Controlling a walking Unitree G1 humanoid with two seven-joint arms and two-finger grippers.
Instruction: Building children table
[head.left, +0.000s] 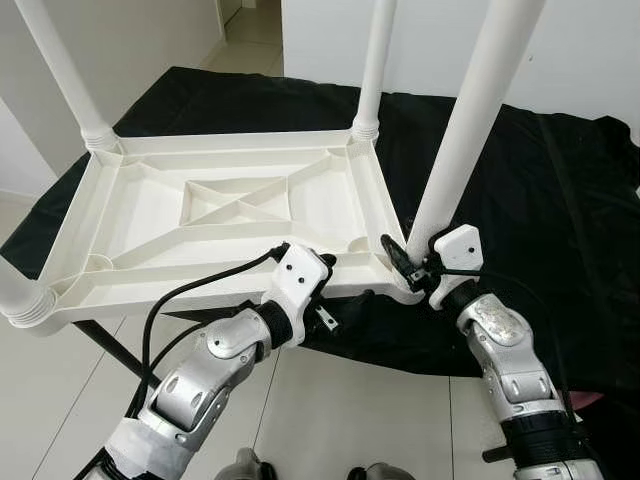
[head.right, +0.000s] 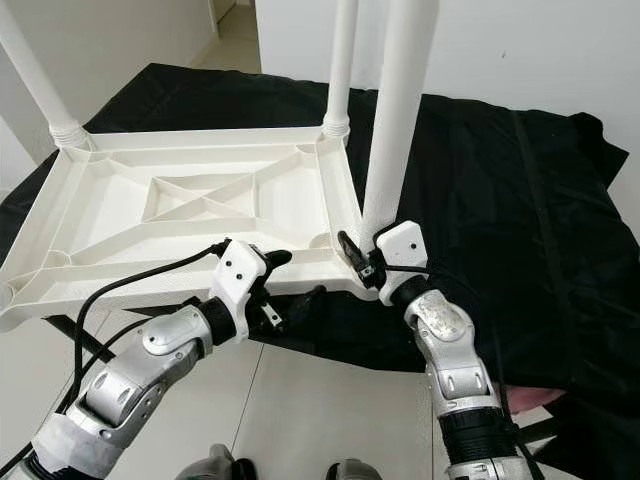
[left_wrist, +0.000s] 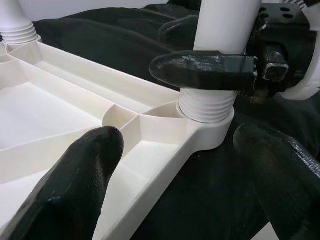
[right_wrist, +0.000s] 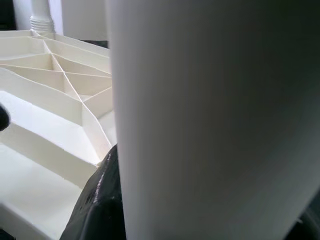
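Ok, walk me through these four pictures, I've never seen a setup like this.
This is a humanoid robot with two silver arms, each ending in a black two-fingered claw. The two wide pictures come from cameras on its head, looking down. The two close-ups come from cameras on its wrists, looking along the fingers.

On a surface draped in black cloth lies a white plastic child's tabletop, upside down, ribs showing, with white legs standing up from its corners.

The right claw is closed around the near-right leg, just above its threaded base in the corner socket. The left claw sits at the tabletop's near edge, fingers apart, one over the ribs, gripping nothing.
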